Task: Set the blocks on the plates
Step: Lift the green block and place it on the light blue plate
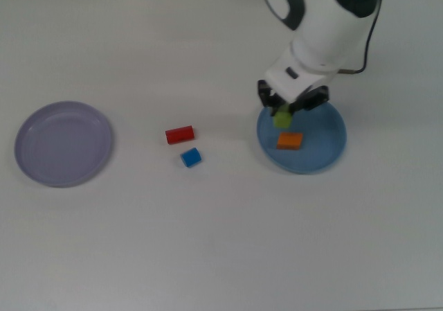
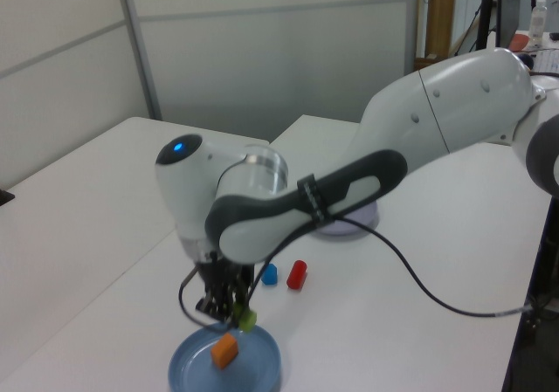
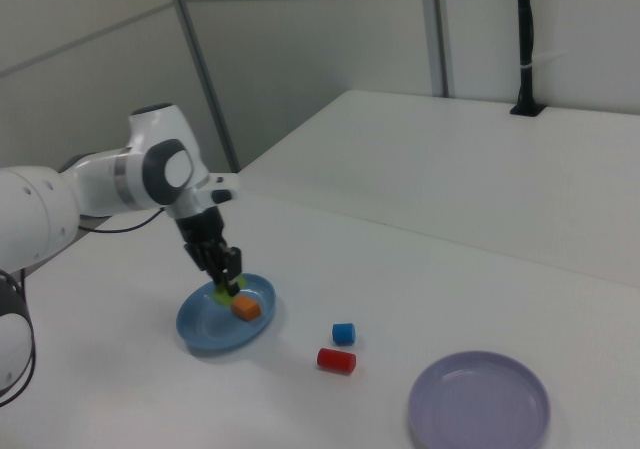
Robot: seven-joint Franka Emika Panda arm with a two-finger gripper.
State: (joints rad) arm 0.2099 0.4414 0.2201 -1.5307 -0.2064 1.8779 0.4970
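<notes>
My gripper point(image 1: 282, 114) point(image 2: 238, 315) point(image 3: 226, 282) is shut on the lime-green block point(image 1: 282, 119) point(image 2: 248, 320) point(image 3: 222, 291), held just above the light blue plate point(image 1: 325, 152) point(image 2: 262, 370) point(image 3: 200, 324). The orange block point(image 1: 289, 141) point(image 2: 225, 351) point(image 3: 245, 309) lies in that plate, beside the green one. On the table, the red block point(image 1: 179, 135) point(image 2: 297, 274) point(image 3: 336, 360) and the blue cube point(image 1: 191, 157) point(image 2: 269, 274) point(image 3: 343, 333) sit between the plates. The lavender plate point(image 1: 64, 143) point(image 3: 478, 405) holds nothing; in the left view the arm covers most of it.
The white arm point(image 2: 349, 174) reaches across the table from the top view's upper edge, trailing a black cable point(image 2: 437, 274). A black post point(image 3: 525, 44) stands on a far table in the right view.
</notes>
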